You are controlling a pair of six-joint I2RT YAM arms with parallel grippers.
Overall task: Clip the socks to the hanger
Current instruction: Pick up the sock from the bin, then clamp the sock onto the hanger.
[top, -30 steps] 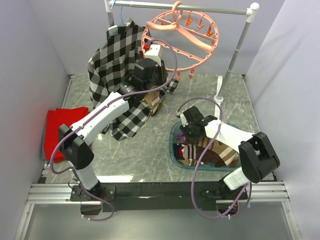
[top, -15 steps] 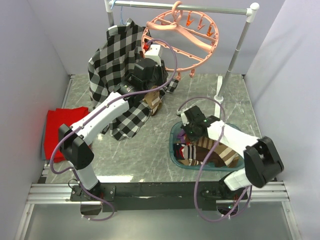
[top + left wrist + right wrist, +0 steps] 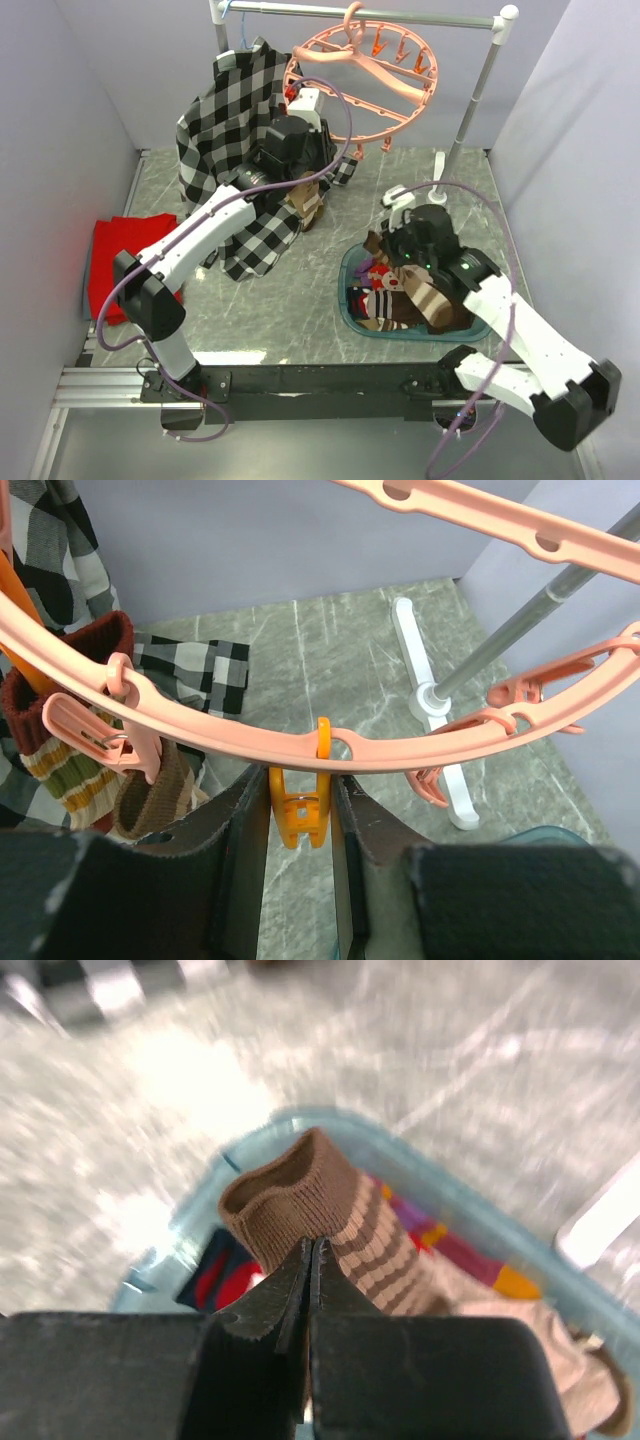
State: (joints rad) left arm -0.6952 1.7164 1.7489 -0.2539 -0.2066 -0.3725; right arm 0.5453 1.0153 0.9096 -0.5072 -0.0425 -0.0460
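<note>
The salmon-pink hanger (image 3: pixel 392 82) hangs from the rail at the back. My left gripper (image 3: pixel 298 100) is up at its near rim. In the left wrist view the gripper (image 3: pixel 300 780) is shut on an orange clip (image 3: pixel 298 820) under the ring (image 3: pixel 220 730). Two socks (image 3: pixel 60 750) hang clipped at the left. My right gripper (image 3: pixel 388 250) is shut on the cuff of a brown striped sock (image 3: pixel 330 1205) and holds it above the teal basin (image 3: pixel 345 290). More socks (image 3: pixel 410 305) lie in the basin. The right wrist view shows the jaws (image 3: pixel 312 1250) pinching the cuff.
A black-and-white plaid shirt (image 3: pixel 230 130) hangs at the back left, draped down to the table. A red cloth (image 3: pixel 120 260) lies at the left edge. The grey rail (image 3: pixel 400 17) spans the back, with its white foot (image 3: pixel 437 190) behind the basin.
My right arm has swung up and to the right, lifting the brown striped sock out of the basin. The left arm has stayed at the hanger.
</note>
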